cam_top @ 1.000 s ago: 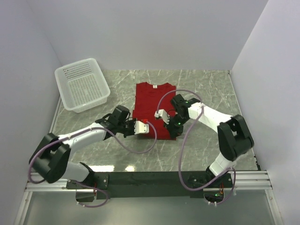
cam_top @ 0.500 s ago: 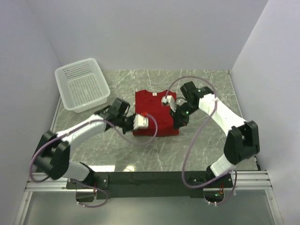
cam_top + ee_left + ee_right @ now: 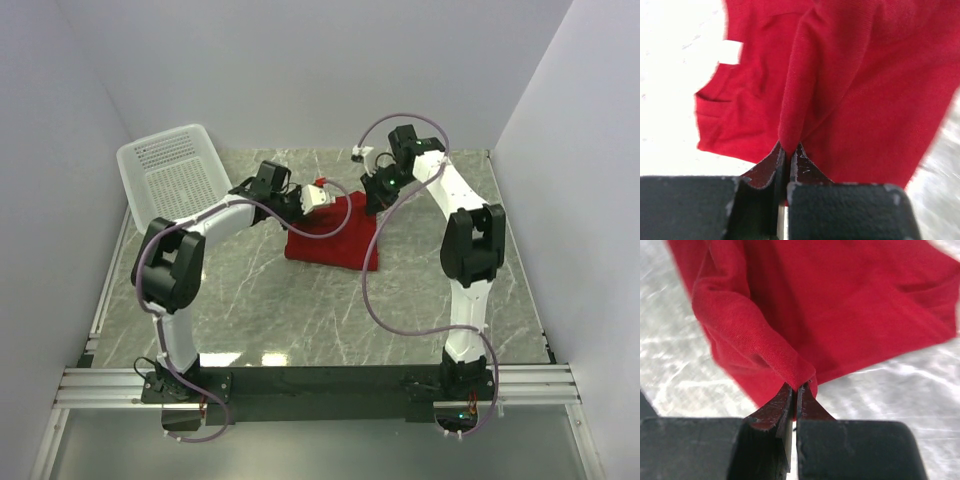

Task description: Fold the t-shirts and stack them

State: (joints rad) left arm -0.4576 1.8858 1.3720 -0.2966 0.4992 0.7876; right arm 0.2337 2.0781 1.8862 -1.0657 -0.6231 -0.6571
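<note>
Both clamped on t-shirt [image 3: 335, 240] folds: left hand [image 3: 786, 152], right hand [image 3: 796, 389]; pinched edge partly hidden overhead.

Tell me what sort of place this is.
Probably a lab test cell: plain white walls box in a marble-patterned table, two arms are bolted at its near edge, with a t-shirt and basket as props.

The t-shirt [image 3: 338, 240] is soft matt cloth, and up close in the wrist views there's a fine knit grain to it. The desk [image 3: 300, 310] looks like grey-green marble, smooth and pretty glossy with glare patches. The basket [image 3: 160, 140] is white plastic mesh, slightly shiny. The left end effector [image 3: 788, 151] and right end effector [image 3: 795, 390] have grainy matt black bodies with scuffed, worn-looking pads.
</note>
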